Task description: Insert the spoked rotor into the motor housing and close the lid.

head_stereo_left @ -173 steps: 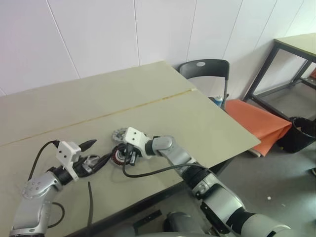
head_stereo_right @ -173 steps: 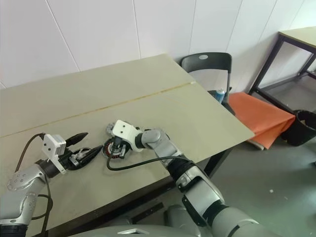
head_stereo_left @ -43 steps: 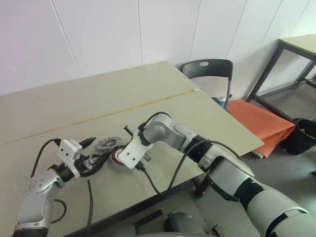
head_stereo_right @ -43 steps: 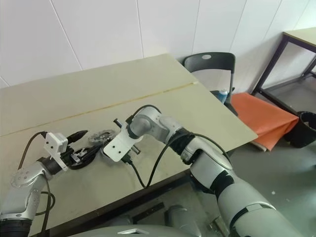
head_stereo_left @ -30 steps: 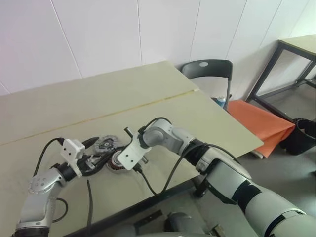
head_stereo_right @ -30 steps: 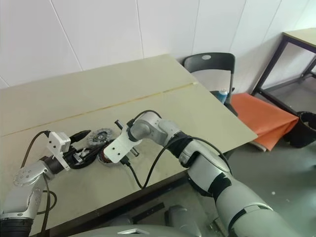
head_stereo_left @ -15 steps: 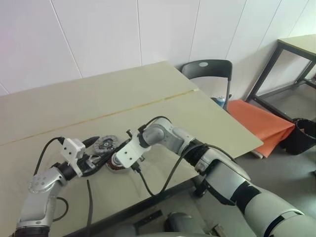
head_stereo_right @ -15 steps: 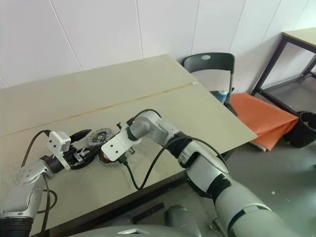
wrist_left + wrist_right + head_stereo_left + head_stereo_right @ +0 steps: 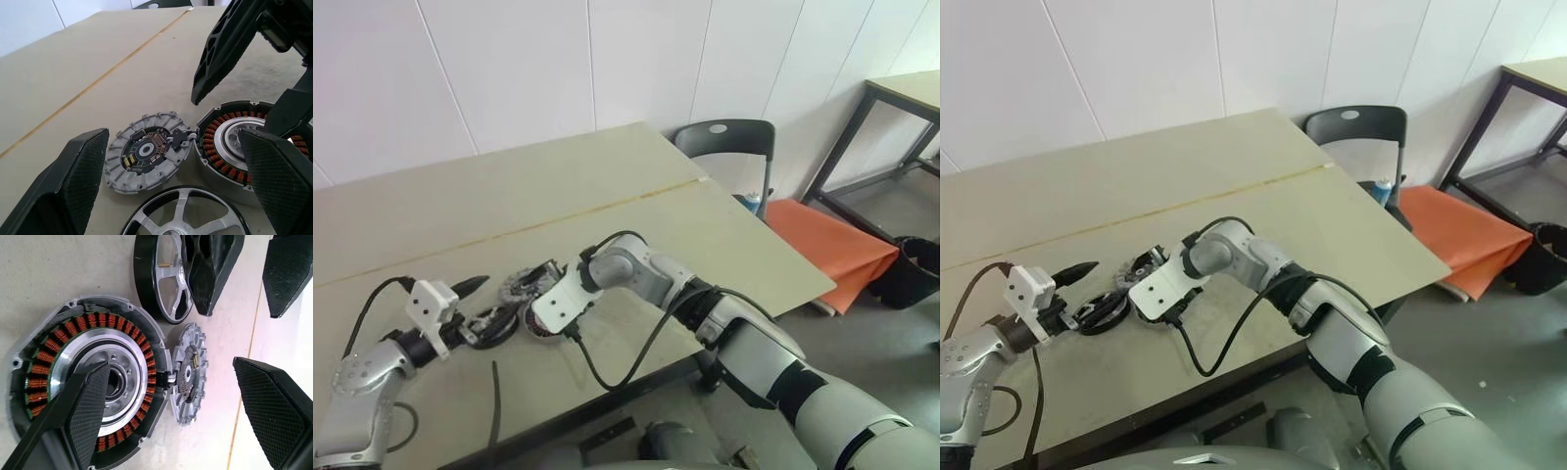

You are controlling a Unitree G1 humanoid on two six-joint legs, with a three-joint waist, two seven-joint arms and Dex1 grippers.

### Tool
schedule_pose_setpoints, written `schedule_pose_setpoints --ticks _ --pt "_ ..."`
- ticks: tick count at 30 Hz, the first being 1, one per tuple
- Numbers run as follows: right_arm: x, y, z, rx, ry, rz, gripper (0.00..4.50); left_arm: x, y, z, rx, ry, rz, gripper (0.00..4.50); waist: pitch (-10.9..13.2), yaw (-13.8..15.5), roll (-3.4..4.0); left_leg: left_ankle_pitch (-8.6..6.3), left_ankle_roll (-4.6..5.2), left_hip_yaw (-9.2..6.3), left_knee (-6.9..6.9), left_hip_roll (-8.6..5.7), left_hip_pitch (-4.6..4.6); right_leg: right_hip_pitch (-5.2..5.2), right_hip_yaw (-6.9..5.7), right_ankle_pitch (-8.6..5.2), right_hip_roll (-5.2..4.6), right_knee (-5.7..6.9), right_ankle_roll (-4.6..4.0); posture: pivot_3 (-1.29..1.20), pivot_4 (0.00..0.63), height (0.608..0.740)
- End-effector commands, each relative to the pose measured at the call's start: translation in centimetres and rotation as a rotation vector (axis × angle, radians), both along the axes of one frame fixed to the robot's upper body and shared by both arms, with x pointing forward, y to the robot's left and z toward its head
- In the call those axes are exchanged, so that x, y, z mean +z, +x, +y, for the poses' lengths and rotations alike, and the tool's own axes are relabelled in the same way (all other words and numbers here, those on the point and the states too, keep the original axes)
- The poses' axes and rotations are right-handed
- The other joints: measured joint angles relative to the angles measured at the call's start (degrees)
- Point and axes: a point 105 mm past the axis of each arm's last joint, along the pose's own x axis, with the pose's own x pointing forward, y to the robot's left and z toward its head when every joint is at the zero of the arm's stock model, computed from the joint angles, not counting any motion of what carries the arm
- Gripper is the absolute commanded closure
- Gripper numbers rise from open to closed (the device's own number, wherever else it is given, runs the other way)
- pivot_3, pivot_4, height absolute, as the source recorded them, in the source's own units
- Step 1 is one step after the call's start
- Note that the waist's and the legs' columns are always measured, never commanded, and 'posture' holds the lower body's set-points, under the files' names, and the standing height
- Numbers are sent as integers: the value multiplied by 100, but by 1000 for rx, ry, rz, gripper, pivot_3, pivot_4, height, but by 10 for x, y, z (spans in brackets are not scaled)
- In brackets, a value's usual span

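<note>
A: Room around the motor housing (image 9: 93, 391)?
B: Tight. Right gripper (image 9: 181, 396) hangs over it, fingers spread, one finger across the middle hole. Lid (image 9: 146, 156) lies flat, touching its rim on the far side.
A: Near side?
B: Spoked rotor (image 9: 183, 218) lies just beside housing and lid; left gripper (image 9: 171, 171) spread wide over it, blocking that way in. A dark strip stands up close to the head cameras.
A: Free space?
B: Far half of the table (image 9: 558, 176), bare.
</note>
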Motion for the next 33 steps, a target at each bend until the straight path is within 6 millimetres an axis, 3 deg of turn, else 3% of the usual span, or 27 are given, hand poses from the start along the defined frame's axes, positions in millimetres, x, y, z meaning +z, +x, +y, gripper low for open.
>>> schedule_pose_setpoints --ticks 1,14,33 --pt "3 2 1 21 -9 -61 270 18 -1 2 -15 30 -41 0 0 -3 0 0 0 1 0 -1 0 0 0 0 1 0 0 0 0 740" --pt "35 -3 5 62 -5 -56 270 22 1 -6 -15 27 -24 0 2 -5 -1 0 0 -1 -2 0 -1 -2 -1 0 4 -1 0 0 0 740" --pt "9 -10 4 126 -40 -172 270 27 -1 -12 -7 19 -21 0 2 -2 -3 0 0 2 -1 -1 -2 -2 0 0 3 -1 0 0 0 740"
